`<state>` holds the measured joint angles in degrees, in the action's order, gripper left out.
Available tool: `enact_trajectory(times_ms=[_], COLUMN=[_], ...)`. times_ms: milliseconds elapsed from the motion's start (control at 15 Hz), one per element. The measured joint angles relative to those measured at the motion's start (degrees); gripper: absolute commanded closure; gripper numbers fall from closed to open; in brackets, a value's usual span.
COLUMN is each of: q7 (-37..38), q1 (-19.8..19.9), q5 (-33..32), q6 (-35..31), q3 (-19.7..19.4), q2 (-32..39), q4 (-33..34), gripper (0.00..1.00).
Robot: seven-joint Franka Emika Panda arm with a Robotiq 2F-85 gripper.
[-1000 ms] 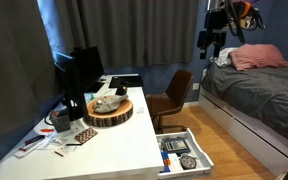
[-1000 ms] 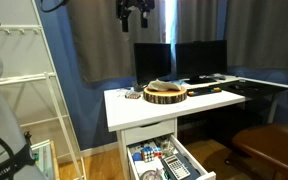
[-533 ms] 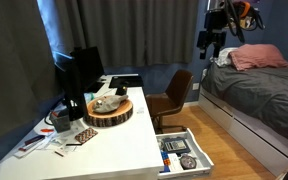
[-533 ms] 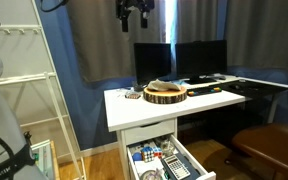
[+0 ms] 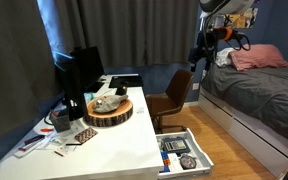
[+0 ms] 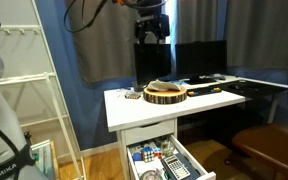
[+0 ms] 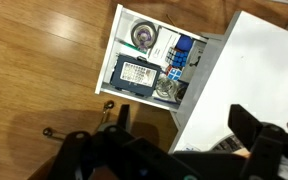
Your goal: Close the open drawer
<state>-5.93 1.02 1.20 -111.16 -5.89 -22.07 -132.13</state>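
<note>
I am up high in the room, well away from the drawer [image 5: 182, 152]. I am the gripper [image 5: 203, 53], and my job is to shut it. The drawer is low down, under the top of the white desk [image 5: 119, 140]. It is pulled far out over the wood floor and is full of small things.

In the wrist view I look down on the drawer [image 7: 152, 62] from above. It sticks out to the left of the white desk [image 7: 259, 70]. My two dark fingers [image 7: 262, 148] stand far apart at the bottom of that view. There is nothing between them, so I am wide open and holding nothing.

I think this is the very first step, getting to the drawer. I have not touched it yet.

Next I must come down a long way, to the floor side of the drawer's front. Then I can push that front flat toward the desk until it slides in. I should push in the middle so it goes straight. I must not dip into the things inside.
</note>
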Motion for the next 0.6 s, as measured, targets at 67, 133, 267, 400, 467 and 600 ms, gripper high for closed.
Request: enact_trajectory(times_ms=[67,133,267,400,467,600], q7=[0.00,-0.04,-0.17,-0.90,-1.52,-2.91], q1=[0.48,0.97,2.03,3.07,3.53,4.32], q5=[0.60,1.37,2.76,5.29,7.18,12.22], q6=[-2.01,-3.49,-6.31,-9.54,-11.54,-15.04], q3=[-0.70,-1.52,-3.10,-4.72,-5.55,-7.08], q2=[1.55,3.16,6.01,8.69,9.99,12.64], q4=[-0.34,-0.57,-1.11,-1.82,-2.26,-3.23], gripper=[0.00,0.00,0.00,0.00,0.00,0.00])
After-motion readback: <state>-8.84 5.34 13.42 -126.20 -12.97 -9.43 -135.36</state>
